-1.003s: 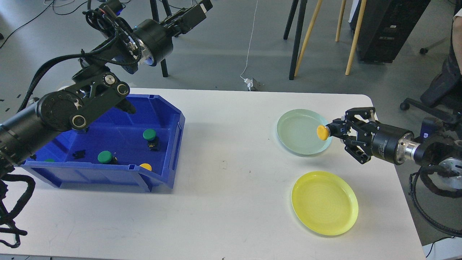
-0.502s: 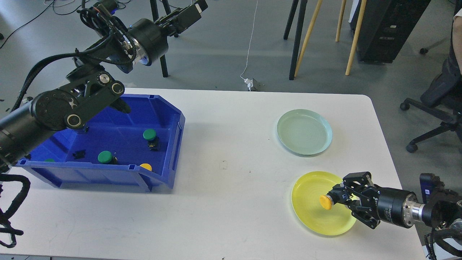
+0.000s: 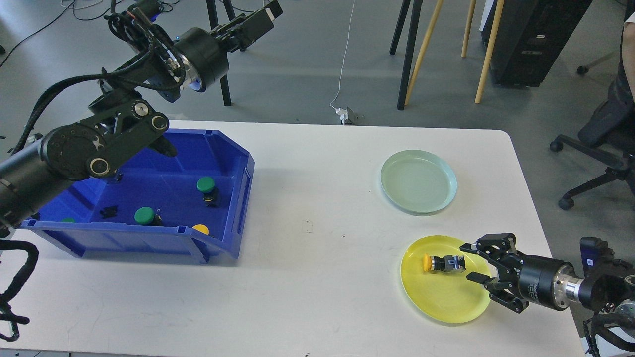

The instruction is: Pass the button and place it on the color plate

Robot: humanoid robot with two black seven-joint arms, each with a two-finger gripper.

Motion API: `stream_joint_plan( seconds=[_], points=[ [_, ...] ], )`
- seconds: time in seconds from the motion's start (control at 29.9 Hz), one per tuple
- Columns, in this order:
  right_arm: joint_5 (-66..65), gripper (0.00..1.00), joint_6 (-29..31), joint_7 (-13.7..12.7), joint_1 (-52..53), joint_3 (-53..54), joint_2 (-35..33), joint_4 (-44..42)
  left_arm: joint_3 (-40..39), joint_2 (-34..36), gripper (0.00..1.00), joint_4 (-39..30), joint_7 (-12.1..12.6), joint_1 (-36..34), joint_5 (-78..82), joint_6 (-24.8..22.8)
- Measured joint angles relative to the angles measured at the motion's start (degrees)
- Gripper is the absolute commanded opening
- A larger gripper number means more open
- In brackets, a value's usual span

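A yellow-capped button [image 3: 440,263] with a black body lies on its side in the yellow plate [image 3: 436,302] at the front right. My right gripper [image 3: 471,263] is open just right of it, its fingers [image 3: 475,278] apart and free of the button. A pale green plate [image 3: 418,181] stands empty behind. My left gripper [image 3: 263,19] is held high beyond the table's back edge; its fingers cannot be told apart. The blue bin [image 3: 225,238] at the left holds three green buttons [image 3: 205,185] [image 3: 144,215] and a yellow one [image 3: 200,229].
The left arm's elbow [image 3: 94,148] hangs over the bin's back left. Stands and wooden legs [image 3: 414,54] are behind the table. An office chair [image 3: 603,148] is at the right. The table's right edge runs close to the right arm.
My right gripper carried the yellow button from over the green plate down to the yellow plate, then opened and let it go. The button now lies in the plate. The left arm shifted slightly.
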Motion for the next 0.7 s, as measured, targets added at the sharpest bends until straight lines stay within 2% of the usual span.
stream_joint_plan(
  seconds=[0.13,0.23,0.4,0.54,0.7],
  points=[
    [0.2,0.81,0.4,0.1,0.0,1.2,-0.5,0.2,0.2,0.2,1.0,-0.1,0.2,0.2,0.0,-0.4],
    [0.3,0.83,0.6,0.1,0.1,3.6,-0.9,0.2,0.3,2.5,1.0,-0.5,1.4,0.5,0.1,-2.9],
    [0.4,0.83,0.5,0.1,0.1,9.1,-1.6,-0.1,2.6,12.0,1.0,-3.7,2.8,1.4,0.2,-11.0],
    [0.5,0.83,-0.1,0.1,0.2,13.2,-1.7,-1.1,8.7,21.4,1.0,-8.3,2.8,1.6,0.5,-16.9],
    [0.7,0.83,-0.4,-0.2,0.8,17.9,-1.6,-4.3,15.2,29.4,1.0,-12.5,2.3,1.7,3.9,-21.9]
  ],
)
